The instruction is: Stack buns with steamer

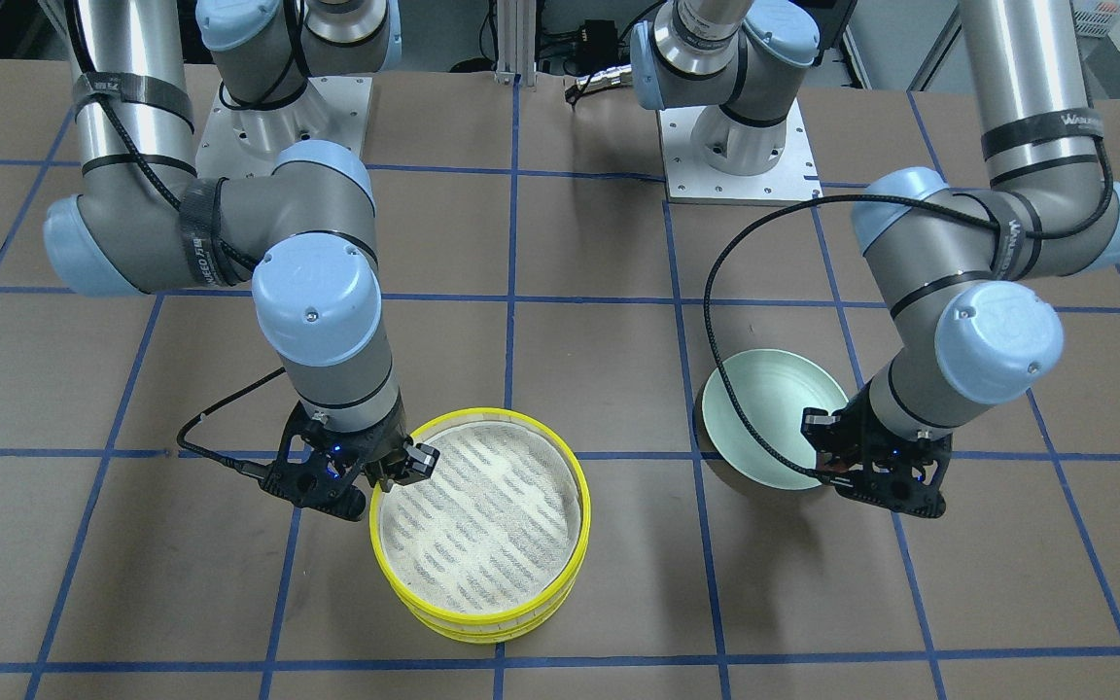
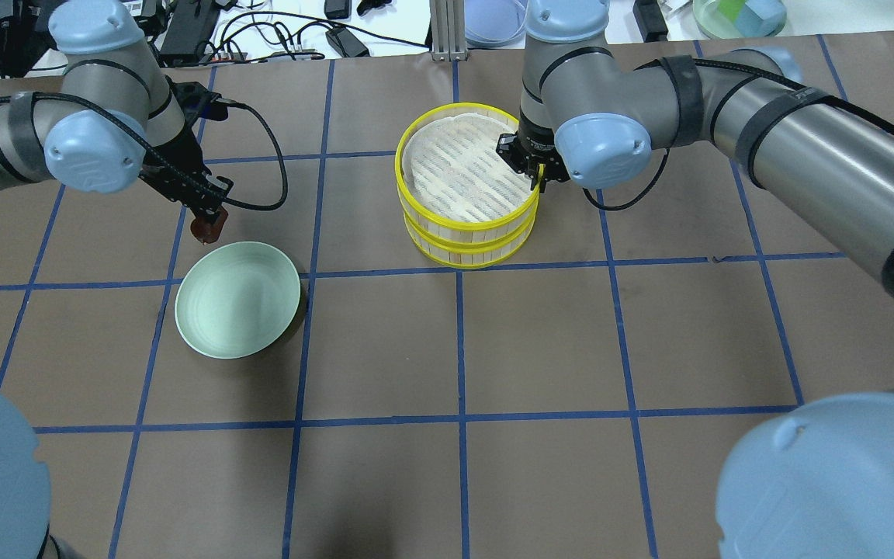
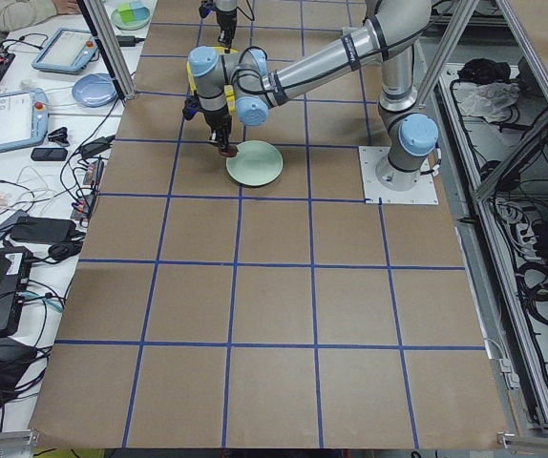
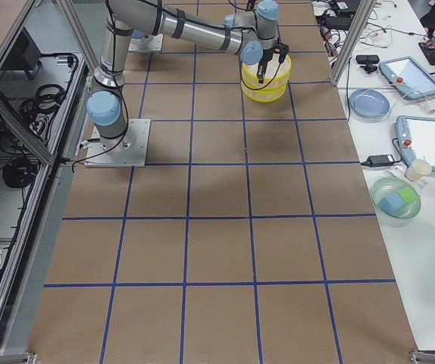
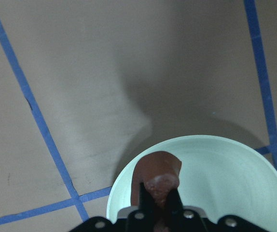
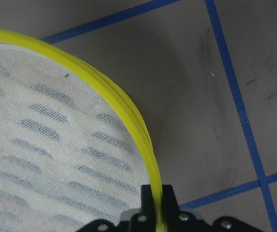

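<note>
My left gripper (image 2: 208, 220) is shut on the dark reddish-brown bun (image 5: 155, 166) and holds it just above the far rim of the mint-green plate (image 2: 237, 310). The plate's bowl (image 5: 225, 179) has nothing else in it. The two yellow-rimmed steamer trays stand stacked, the top one (image 2: 462, 175) on the bottom one (image 2: 466, 247). The top tray's mesh (image 1: 477, 515) is bare. My right gripper (image 2: 536, 175) is shut on the top tray's yellow rim (image 6: 143, 140), one finger on each side of it. The pale cream-yellow bun is hidden or out of view.
The arms' metal base plates (image 1: 740, 146) sit at the robot's side of the table. Cables, a blue dish (image 2: 493, 19) and a bowl of blocks (image 2: 738, 15) lie past the far edge. An operators' bench with tablets (image 4: 422, 140) runs along that side.
</note>
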